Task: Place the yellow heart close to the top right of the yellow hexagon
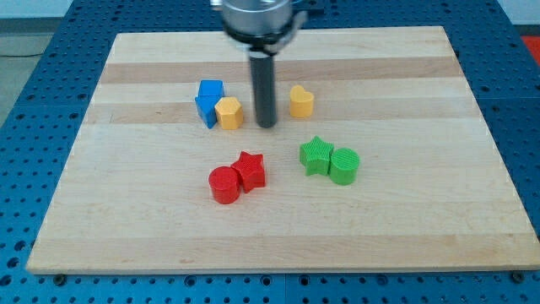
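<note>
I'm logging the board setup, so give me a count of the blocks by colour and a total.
Blue: 2, blue cube-like block and blue block
Yellow: 2, yellow hexagon and yellow heart
Red: 2, red cylinder and red star
Green: 2, green star and green cylinder
Total: 8

Arm end: broad round metallic-grey collar at view's top, partly cropped. Below it a straight, smooth dark-grey cylindrical rod, ending in my tip [267, 126], blunt.

the arm's mount [257, 17] is cut off by the view's top edge, and the blue blocks [207, 101] sit partly hidden behind the yellow hexagon [229, 112].
</note>
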Robot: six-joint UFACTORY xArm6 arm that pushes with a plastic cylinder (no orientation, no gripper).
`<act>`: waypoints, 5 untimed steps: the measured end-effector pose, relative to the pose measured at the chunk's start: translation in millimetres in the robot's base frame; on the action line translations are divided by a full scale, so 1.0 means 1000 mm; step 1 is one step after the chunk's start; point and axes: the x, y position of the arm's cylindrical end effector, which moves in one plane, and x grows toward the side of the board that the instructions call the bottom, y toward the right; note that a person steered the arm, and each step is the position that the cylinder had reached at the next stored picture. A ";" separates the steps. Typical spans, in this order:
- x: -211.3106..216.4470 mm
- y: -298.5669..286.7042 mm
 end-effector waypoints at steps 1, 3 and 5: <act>0.000 0.067; -0.028 0.079; -0.026 0.019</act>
